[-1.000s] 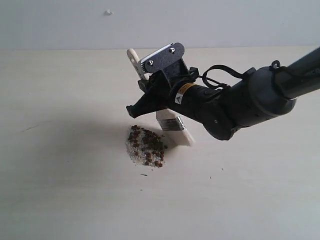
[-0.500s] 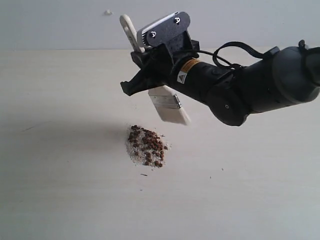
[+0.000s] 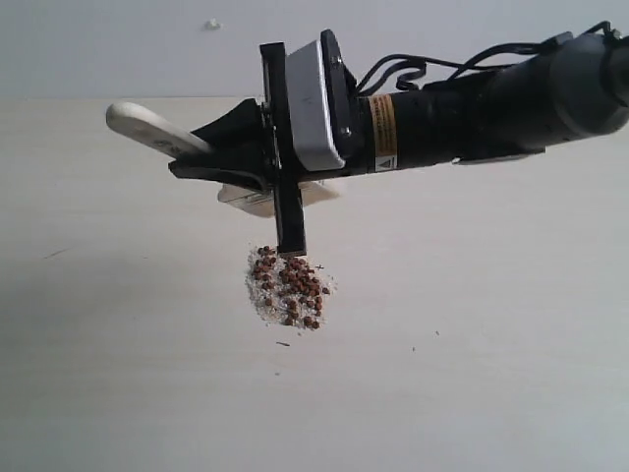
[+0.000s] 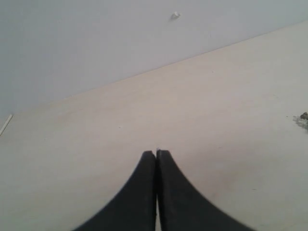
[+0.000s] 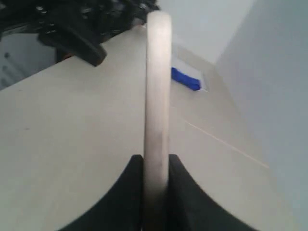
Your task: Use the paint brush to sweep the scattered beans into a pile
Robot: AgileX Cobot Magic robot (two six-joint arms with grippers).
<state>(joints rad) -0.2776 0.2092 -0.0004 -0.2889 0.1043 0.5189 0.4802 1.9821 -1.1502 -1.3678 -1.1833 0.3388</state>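
Observation:
The beans lie heaped in one pile of reddish-brown beans and whitish grains on the pale table. My right gripper is shut on the paint brush, which hangs in the air above and behind the pile, roughly level. Its wooden handle points left, and its pale head shows under the gripper body. In the right wrist view the handle runs edge-on out of the right gripper. The left gripper is shut on nothing, well above bare table. An edge of the pile shows far off to its side.
The gripper's black cross rail hangs down to just above the pile's far edge. A blue object and dark machinery sit at the table's far end. A grey wall with a white speck backs the table.
The right gripper lifted the brush off the table beside the pile and turned it from steeply tilted to roughly level, the handle swinging left. The pile has not changed.

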